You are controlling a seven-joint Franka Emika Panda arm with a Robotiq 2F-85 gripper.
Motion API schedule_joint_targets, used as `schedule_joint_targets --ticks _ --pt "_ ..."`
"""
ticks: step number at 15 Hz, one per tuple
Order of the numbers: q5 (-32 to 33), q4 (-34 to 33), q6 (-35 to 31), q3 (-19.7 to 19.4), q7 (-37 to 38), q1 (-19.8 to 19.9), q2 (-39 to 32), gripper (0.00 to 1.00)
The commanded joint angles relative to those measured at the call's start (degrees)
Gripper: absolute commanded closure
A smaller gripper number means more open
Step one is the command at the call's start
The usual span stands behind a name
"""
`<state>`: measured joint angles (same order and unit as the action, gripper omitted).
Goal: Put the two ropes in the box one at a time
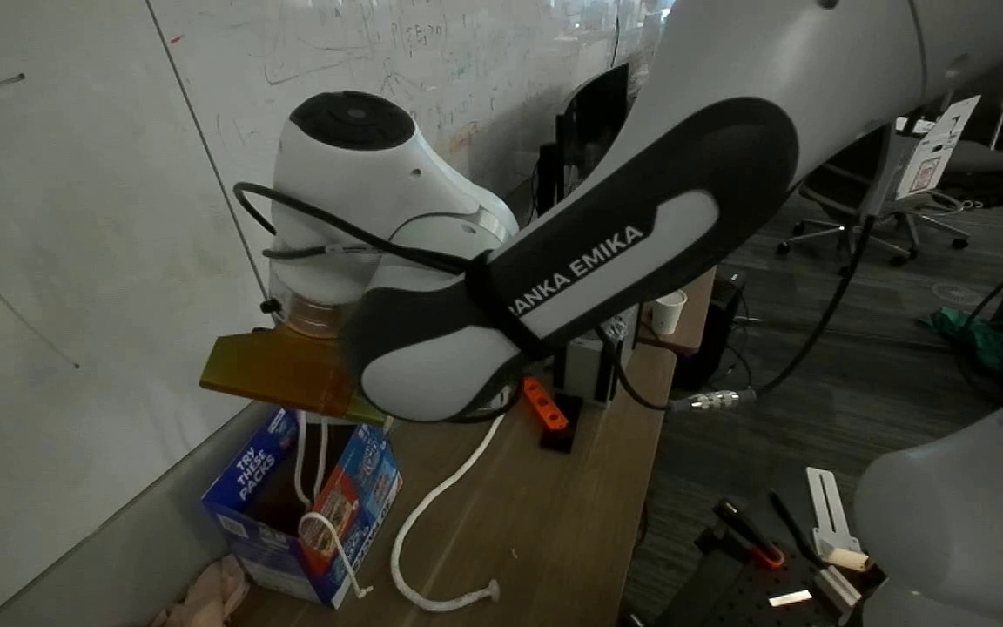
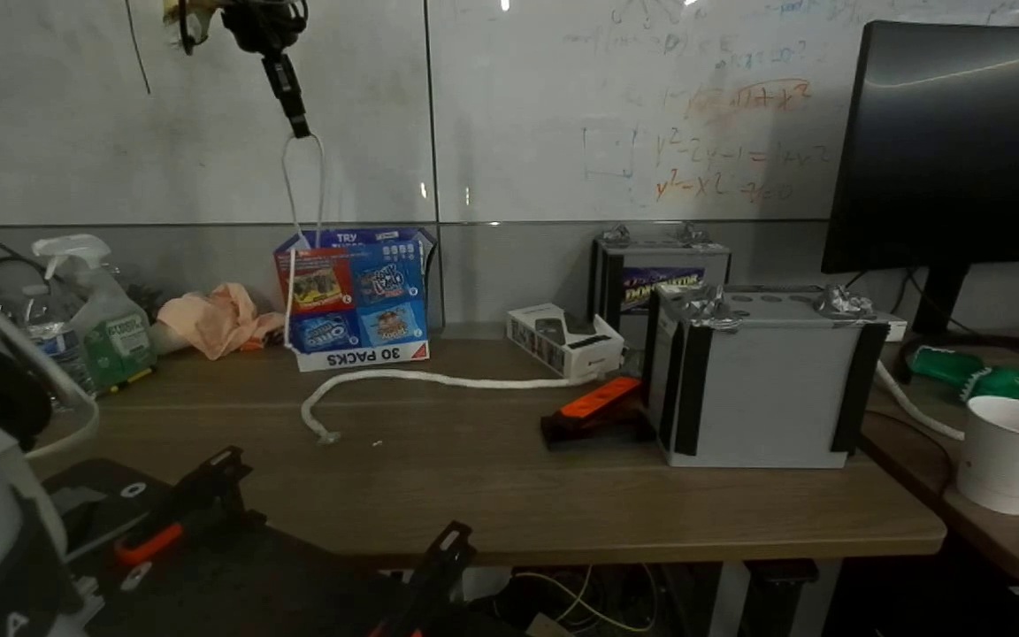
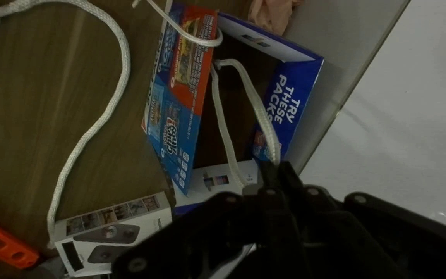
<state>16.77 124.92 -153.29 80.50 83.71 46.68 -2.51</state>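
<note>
The blue box (image 1: 288,566) stands open-topped against the wall; it also shows in an exterior view (image 2: 359,305) and in the wrist view (image 3: 176,85). My gripper (image 2: 300,133) is above it, shut on a white rope (image 2: 322,181). In the wrist view the fingertips (image 3: 279,170) pinch this rope (image 3: 259,110). Its two strands hang into the box, and one end hangs outside over the printed wall. The second rope (image 1: 396,553) lies in a loose curve on the table beside the box; it also shows in an exterior view (image 2: 456,381). The arm hides the gripper in an exterior view.
A small white printed carton (image 2: 554,341) and an orange tool (image 2: 600,398) lie right of the box, before grey cases (image 2: 766,380). A peach cloth (image 2: 218,318) and a spray bottle (image 2: 111,318) stand left of it. A whiteboard wall (image 2: 518,115) rises close behind.
</note>
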Motion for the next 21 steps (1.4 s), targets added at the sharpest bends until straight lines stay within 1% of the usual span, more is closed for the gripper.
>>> schedule_joint_targets --ticks 1,2,4,6,10,12,16,17,18,19,20,21 --pt "5.4 -3.6 3.2 -3.7 -1.0 -4.7 -6.0 0.93" --pt "7.2 -4.3 3.6 -4.8 -0.7 -6.2 -7.2 0.93" --pt "11.5 -6.3 3.8 -8.4 -0.1 -10.2 -10.8 0.93" --pt "15.8 -9.1 4.1 -13.2 1.0 -15.3 -14.5 0.93" --pt "22.8 -17.6 6.2 -21.6 1.7 -25.4 -22.4 0.93" --pt "25.0 -22.7 6.6 -25.2 0.9 -30.1 -27.8 0.93" --pt "25.1 -31.3 7.7 -29.6 -1.3 -37.0 -36.3 0.93" --pt "13.5 -31.7 4.2 -39.6 -7.8 -44.9 -32.0 0.93" --pt "10.6 -32.9 4.3 -41.7 -9.5 -47.0 -32.7 0.94" --pt "5.6 -34.4 4.7 -45.0 -12.8 -50.0 -32.4 0.93" --pt "2.2 -35.9 5.1 -49.4 -14.6 -54.1 -32.9 0.93" --pt "-1.5 -36.7 5.6 -52.0 -16.6 -56.6 -32.5 0.93"
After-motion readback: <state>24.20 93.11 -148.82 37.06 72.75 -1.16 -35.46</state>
